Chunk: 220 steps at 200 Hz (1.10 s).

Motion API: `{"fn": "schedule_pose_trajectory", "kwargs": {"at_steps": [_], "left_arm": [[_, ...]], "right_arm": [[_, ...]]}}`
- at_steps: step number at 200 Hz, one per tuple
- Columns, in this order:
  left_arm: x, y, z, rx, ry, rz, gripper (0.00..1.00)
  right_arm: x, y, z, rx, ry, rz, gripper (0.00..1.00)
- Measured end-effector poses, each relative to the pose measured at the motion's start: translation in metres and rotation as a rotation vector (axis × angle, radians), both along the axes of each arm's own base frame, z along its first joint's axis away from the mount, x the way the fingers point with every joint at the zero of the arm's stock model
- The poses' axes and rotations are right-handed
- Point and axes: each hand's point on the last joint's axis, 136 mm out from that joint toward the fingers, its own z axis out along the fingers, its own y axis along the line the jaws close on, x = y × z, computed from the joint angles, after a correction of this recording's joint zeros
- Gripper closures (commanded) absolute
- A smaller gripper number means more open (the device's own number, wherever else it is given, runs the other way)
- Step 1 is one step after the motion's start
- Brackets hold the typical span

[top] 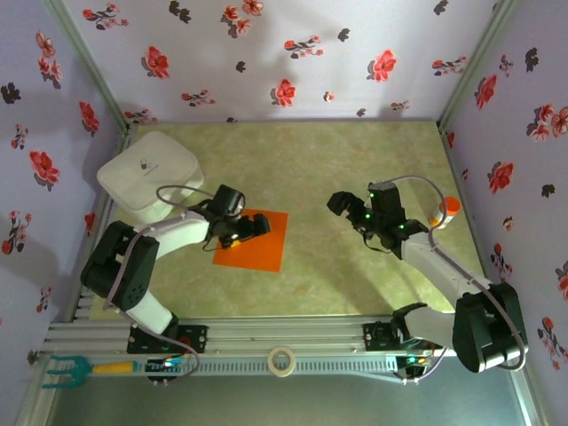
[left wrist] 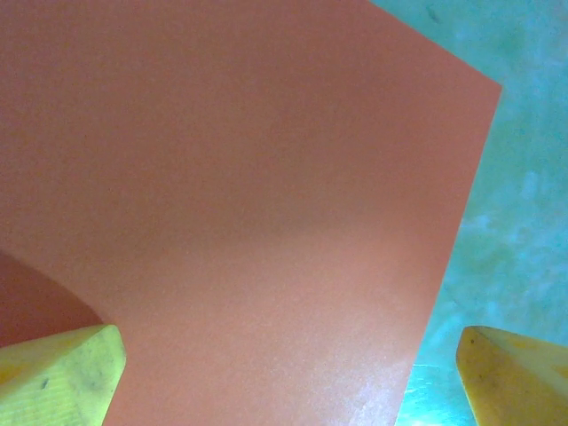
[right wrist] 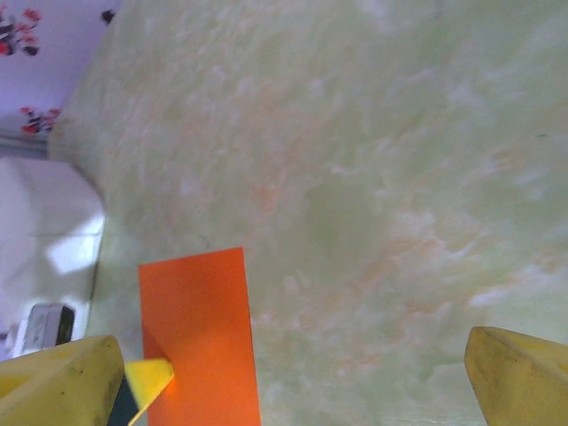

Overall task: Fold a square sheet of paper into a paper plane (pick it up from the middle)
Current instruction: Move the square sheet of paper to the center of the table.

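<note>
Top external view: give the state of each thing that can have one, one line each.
square sheet of paper: flat on the table, unfolded
left gripper: open, over the sheet, holding nothing
right gripper: open, over bare table, empty
orange-capped bottle: cap on, by the right wall

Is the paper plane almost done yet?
Not yet, nothing is folded. The square sheet of paper lies flat on the table with no creases showing. Right now the left claw hangs open over the sheet, seemingly ready to pick it up. The right claw is open over bare table. All the folding is left to do.
</note>
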Motion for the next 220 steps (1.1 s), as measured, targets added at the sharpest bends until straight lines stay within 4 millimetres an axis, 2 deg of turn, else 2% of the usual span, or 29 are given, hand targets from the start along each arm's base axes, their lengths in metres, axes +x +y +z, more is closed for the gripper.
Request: {"fn": "schedule_pose_trajectory", "kwargs": {"at_steps": [42, 65, 90, 110, 149, 165, 186, 220], "left_arm": [[-0.011, -0.033, 0.001, -0.029, -0.005, 0.052, 0.04], [-0.013, -0.045, 0.006, -0.019, -0.025, 0.067, 0.03], [-0.005, -0.054, 0.020, -0.001, -0.072, 0.059, 0.02], [0.004, -0.050, 0.030, 0.046, -0.118, 0.042, 0.01], [0.013, -0.030, 0.041, 0.181, -0.132, -0.013, 0.00], [0.016, -0.028, 0.043, 0.222, -0.124, -0.045, 0.00], [0.016, -0.030, 0.039, 0.260, -0.098, -0.095, 0.01], [0.011, -0.030, 0.021, 0.317, -0.023, -0.135, 0.04]], "right_arm": [[-0.004, -0.023, 0.006, -0.066, 0.016, -0.081, 0.01], [-0.006, -0.025, 0.010, -0.020, -0.016, -0.098, 0.01], [-0.011, -0.024, 0.000, 0.045, -0.028, -0.113, 0.01], [-0.013, -0.019, -0.006, 0.078, -0.013, -0.107, 0.01], [-0.002, -0.008, -0.005, 0.089, 0.011, -0.065, 0.01], [-0.001, -0.003, -0.006, 0.096, 0.020, -0.043, 0.01], [-0.003, 0.001, -0.011, 0.102, 0.041, -0.025, 0.01], [-0.005, 0.003, -0.018, 0.078, 0.074, -0.001, 0.01]]}}
